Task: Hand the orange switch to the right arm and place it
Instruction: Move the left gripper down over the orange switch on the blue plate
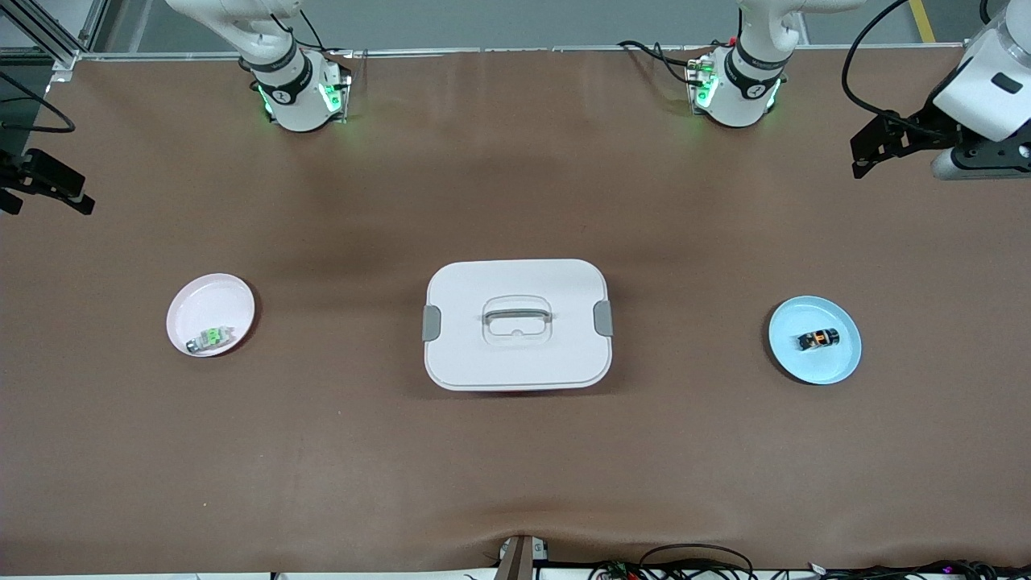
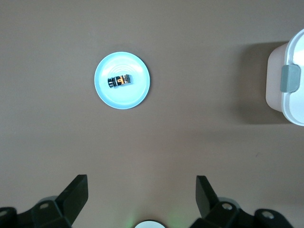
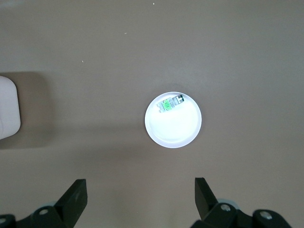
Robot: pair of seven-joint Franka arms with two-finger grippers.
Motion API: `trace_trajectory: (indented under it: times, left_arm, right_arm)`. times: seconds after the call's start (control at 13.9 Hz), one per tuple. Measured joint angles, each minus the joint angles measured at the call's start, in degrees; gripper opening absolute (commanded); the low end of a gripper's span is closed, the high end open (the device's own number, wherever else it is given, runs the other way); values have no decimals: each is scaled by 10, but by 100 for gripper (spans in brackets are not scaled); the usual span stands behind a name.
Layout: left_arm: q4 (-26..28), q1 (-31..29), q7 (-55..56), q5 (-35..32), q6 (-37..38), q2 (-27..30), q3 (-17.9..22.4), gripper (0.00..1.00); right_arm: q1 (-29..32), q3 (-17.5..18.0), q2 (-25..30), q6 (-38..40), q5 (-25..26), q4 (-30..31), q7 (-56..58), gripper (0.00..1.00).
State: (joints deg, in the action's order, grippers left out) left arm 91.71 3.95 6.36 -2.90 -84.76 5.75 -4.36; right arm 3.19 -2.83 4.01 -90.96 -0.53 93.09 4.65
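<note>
The orange switch (image 1: pixel 818 339), a tiny black block with an orange centre, lies on a light blue plate (image 1: pixel 838 366) toward the left arm's end of the table. It also shows in the left wrist view (image 2: pixel 119 80) on the plate (image 2: pixel 137 92). My left gripper (image 1: pixel 866 155) (image 2: pixel 141 185) is open and holds nothing, high over the bare table at that end, apart from the plate. My right gripper (image 1: pixel 76 197) (image 3: pixel 140 186) is open and holds nothing, high over the table's right-arm end.
A white lidded box (image 1: pixel 515 322) with grey clips and a handle stands mid-table. A pale plate (image 1: pixel 205 302) toward the right arm's end holds a pale switch with a green centre (image 1: pixel 211 337), which also shows in the right wrist view (image 3: pixel 171 103).
</note>
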Motion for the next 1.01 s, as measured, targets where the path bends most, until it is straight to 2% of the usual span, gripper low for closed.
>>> trace_trajectory:
  times: [0.5,0.79,1.01]
  left_arm:
    - [-2,-40,-3,0,0,-5,3,100]
    - [0,-55,-7,0,0,-33,4,100]
    - [31,-61,-7,0,-39,-49,4,100]
  right_arm:
    - [0,0,0,0,0,0,0,100]
    - [0,0,0,0,0,0,0,100]
    - [0,0,0,0,0,0,0,100]
